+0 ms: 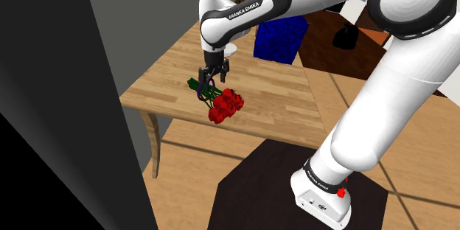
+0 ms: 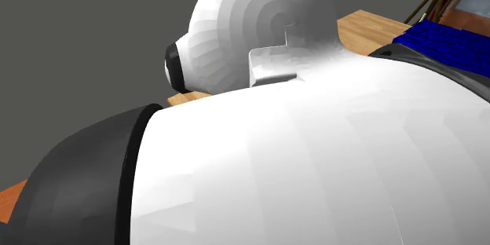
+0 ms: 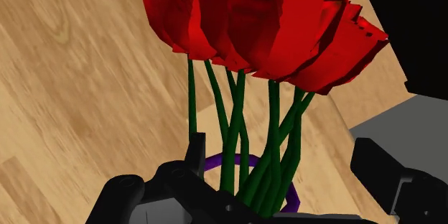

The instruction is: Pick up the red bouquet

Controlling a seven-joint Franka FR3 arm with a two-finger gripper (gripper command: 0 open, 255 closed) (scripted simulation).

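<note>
The red bouquet (image 1: pixel 225 106) is a bunch of red roses on green stems tied with a purple band. It lies near the front edge of the wooden table (image 1: pixel 280 103), flower heads toward that edge. My black gripper (image 1: pixel 212 77) stands directly over the stem end and is open around the stems. In the wrist view the stems (image 3: pixel 240 151) rise from between my fingers to the red bouquet's blooms (image 3: pixel 273 32), with my gripper (image 3: pixel 283 169) around the banded stems and the wooden table top (image 3: pixel 86 100) behind.
A blue box (image 1: pixel 280 38) stands at the table's back, with a small black object (image 1: pixel 345 37) on darker furniture beyond. A dark grey wall panel (image 1: pixel 59 118) rises at the shoulder view's left. My dark stand (image 1: pixel 280 184) sits below the table's front edge.
</note>
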